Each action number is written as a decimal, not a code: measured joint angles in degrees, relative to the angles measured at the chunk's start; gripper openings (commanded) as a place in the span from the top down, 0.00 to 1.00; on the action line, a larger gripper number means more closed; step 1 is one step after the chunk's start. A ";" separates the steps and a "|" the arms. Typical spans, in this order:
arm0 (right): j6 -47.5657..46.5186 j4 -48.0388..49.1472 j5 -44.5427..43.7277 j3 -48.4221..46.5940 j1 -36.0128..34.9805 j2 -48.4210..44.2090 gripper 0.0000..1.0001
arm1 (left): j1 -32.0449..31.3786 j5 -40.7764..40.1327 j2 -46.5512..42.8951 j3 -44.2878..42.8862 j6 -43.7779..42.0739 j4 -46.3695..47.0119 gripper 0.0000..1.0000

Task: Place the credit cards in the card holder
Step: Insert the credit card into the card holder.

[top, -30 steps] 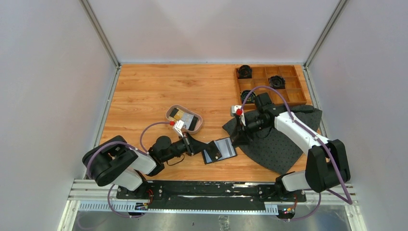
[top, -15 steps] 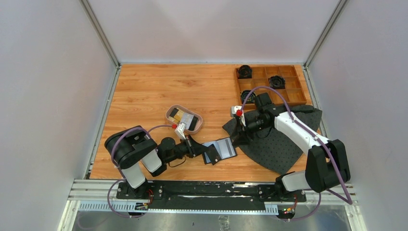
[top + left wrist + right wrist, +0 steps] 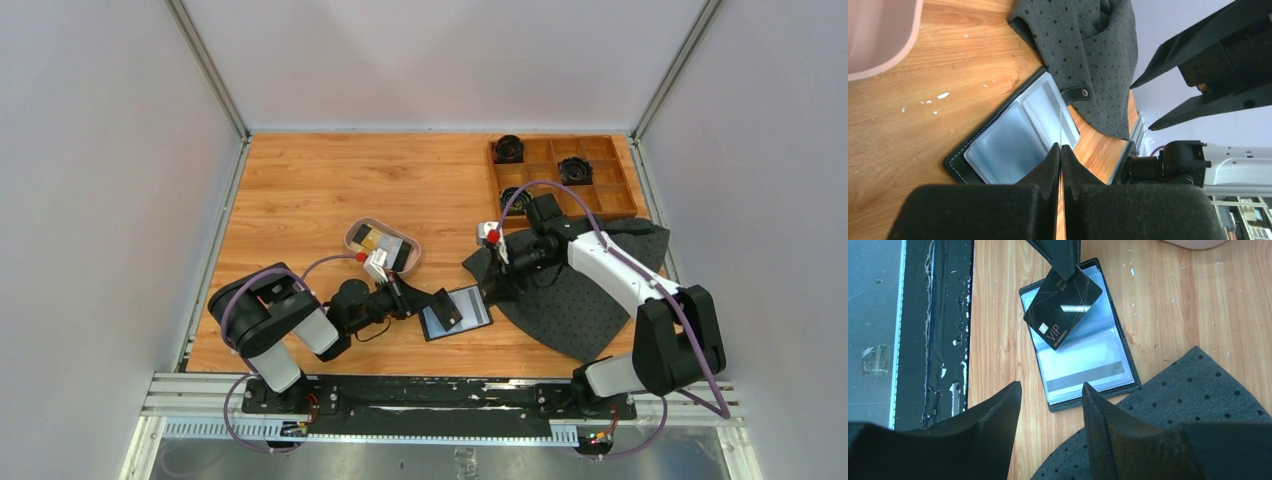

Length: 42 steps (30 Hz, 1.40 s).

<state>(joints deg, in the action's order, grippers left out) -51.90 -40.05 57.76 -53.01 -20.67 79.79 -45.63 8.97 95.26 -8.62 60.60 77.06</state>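
- Pinching a black card by one corner, the left gripper holds it askew over the open card holder
- Square the card's edge to a slot mouth, then slide flat
- Spread, the right gripper hovers nearby; it could pin the holder

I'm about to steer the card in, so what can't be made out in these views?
Left wrist: black card seen edge-on, face hidden.
Right wrist: left fingers cut off by top edge.
Top: cards in the tray too small to count.
All views: whether black card touches the card holder.
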 measured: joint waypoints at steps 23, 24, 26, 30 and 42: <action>3.37 1.36 -10.01 -0.20 -6.25 7.15 0.64 | -1.07 -1.77 -1.49 -3.52 -0.35 -12.76 1.00; 3.85 1.40 -11.02 -0.46 -6.73 7.87 0.66 | -1.07 -1.77 -1.49 -3.58 -0.35 -13.20 1.00; 4.63 1.66 -12.76 -1.07 -7.19 9.33 0.69 | -1.07 -1.79 -1.49 -3.67 -0.35 -13.84 1.00; 6.69 2.10 -16.39 -2.16 -7.67 12.26 0.70 | -1.07 -1.90 -1.62 -4.20 -0.37 -15.65 1.00; 10.64 2.19 -23.10 -4.13 -9.99 16.94 0.72 | -1.16 -1.97 -1.68 -6.29 -0.68 -20.22 1.00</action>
<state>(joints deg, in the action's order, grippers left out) -41.25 -37.87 34.65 -57.14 -30.65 96.73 -46.78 7.01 93.58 -14.92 59.92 56.84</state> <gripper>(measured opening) 0.284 0.004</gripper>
